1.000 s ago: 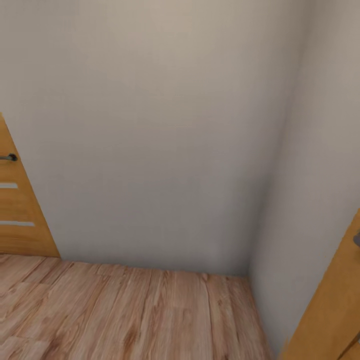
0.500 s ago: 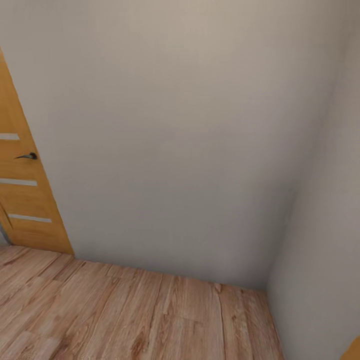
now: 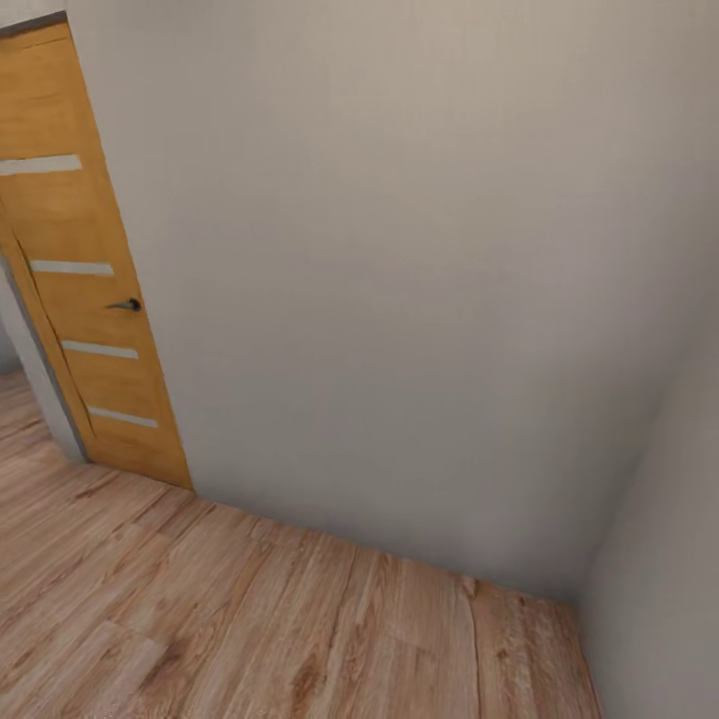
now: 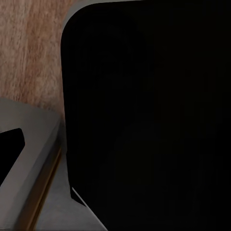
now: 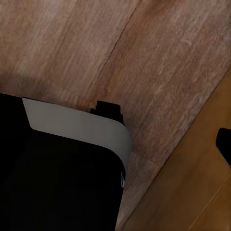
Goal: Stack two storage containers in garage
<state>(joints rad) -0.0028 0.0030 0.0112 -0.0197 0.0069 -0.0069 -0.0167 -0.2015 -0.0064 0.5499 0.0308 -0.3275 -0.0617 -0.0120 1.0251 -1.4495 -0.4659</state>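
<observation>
The two storage containers and the garage are out of view. The head view faces a corner of plain cream-grey walls point(image 3: 399, 250) above a light wood-plank floor point(image 3: 250, 619). In the left wrist view a black rounded part of my own body point(image 4: 144, 120) hangs over the wood planks point(image 4: 29, 48). The right wrist view looks past a dark body part with a grey rim point(image 5: 82, 127) at the wood floor point(image 5: 144, 57).
An orange wood door point(image 3: 90, 300) with pale strips and a dark handle point(image 3: 127, 305) stands shut at the left, with a gap point(image 3: 15, 399) beside it. A side wall point(image 3: 669, 559) closes the right. An orange wood panel point(image 5: 192, 192) lies close in the right wrist view.
The whole head view has swung left, so the camera moved. The left door has come further into the picture. The orange door at the right edge has left it.
</observation>
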